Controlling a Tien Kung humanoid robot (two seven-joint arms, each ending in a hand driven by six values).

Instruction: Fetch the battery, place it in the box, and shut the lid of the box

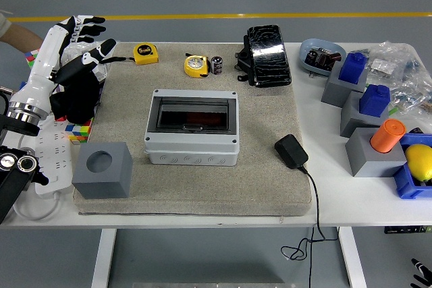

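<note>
1. Hovering at the upper left of the frame, the left hand (79, 44) sits over the clutter beside the mat, its fingers loosely spread and holding nothing.
2. The battery (217, 65), a small dark cylinder, stands upright near the top centre of the frame, just beside the yellow tape measure (196, 65) and left of the black case (268, 54).
3. The box (193, 128) lies mid-frame on the beige mat (270, 187); its dark tinted lid appears to be down, though the view from above does not settle whether it is latched.
4. The relation that matters: the battery lies to the right of the left hand, at almost the same height in the picture, and well apart from it, with a second tape measure (145, 52) in between.
5. Being upright, the battery shows no long axis along the table, so a pinch from above or the side seems equally fair.
6. The left hand is judged the only candidate for the reach; only the right hand's fingers show, at the lower right corner of the frame.
7. The fetch has not begun.
</note>
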